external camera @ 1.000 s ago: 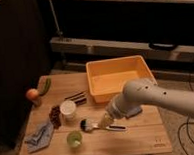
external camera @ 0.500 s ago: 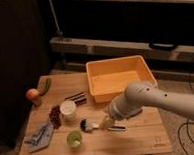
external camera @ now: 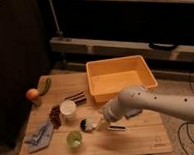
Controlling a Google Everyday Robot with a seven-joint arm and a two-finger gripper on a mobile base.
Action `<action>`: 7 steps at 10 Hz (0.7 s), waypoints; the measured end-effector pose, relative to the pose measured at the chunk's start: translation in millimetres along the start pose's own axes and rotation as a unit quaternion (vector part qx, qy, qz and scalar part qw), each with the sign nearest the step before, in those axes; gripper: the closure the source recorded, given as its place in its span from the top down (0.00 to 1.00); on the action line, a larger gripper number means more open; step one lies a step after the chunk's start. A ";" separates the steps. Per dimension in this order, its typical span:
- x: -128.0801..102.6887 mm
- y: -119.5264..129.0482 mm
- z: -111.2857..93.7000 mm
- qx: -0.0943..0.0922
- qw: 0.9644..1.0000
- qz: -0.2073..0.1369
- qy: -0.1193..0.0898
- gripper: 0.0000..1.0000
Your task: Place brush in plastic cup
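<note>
The brush (external camera: 89,125) lies on the wooden table (external camera: 140,139), its round dark bristle head at the left and its white handle running right to a dark tip (external camera: 117,128). The small translucent green plastic cup (external camera: 74,139) stands upright in front of it, near the table's front edge. My gripper (external camera: 100,123) reaches in from the right on a white arm and sits low over the middle of the brush handle. The arm hides part of the handle.
A taller white cup (external camera: 68,109) stands behind the green cup. A dark striped bar (external camera: 76,98), an orange bin (external camera: 121,78), a dark cluster (external camera: 55,116), a blue-grey cloth (external camera: 39,135), an orange fruit (external camera: 32,94) and a green item (external camera: 45,86) share the table.
My arm and gripper have come down slightly toward the brush handle. The brush, the cups and the other things have not moved.
</note>
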 end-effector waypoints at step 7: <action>18.4 -3.9 58.1 -0.015 0.999 -0.023 0.025 0.65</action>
